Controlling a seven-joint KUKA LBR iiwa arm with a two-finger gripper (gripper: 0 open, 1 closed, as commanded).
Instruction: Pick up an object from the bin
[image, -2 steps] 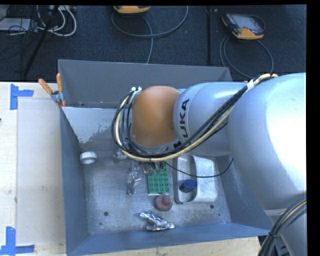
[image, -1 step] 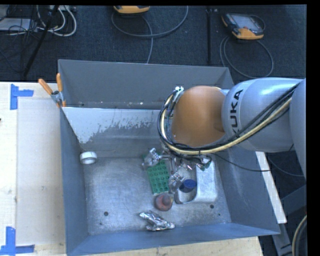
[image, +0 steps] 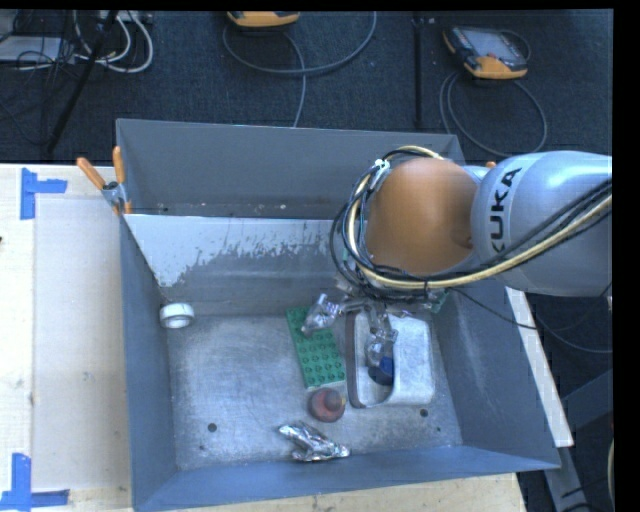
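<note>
White tub (image: 415, 372) under pincer (image: 377, 352); green studded plate (image: 320, 352) just beside.

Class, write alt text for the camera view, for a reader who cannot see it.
A robot arm's claw hangs low over a white block at the right of a grey bin. Also inside lie a green studded plate, a reddish disc, crumpled foil and a white cap.

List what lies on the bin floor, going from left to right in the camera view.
White cap → green plate → white tub.
</note>
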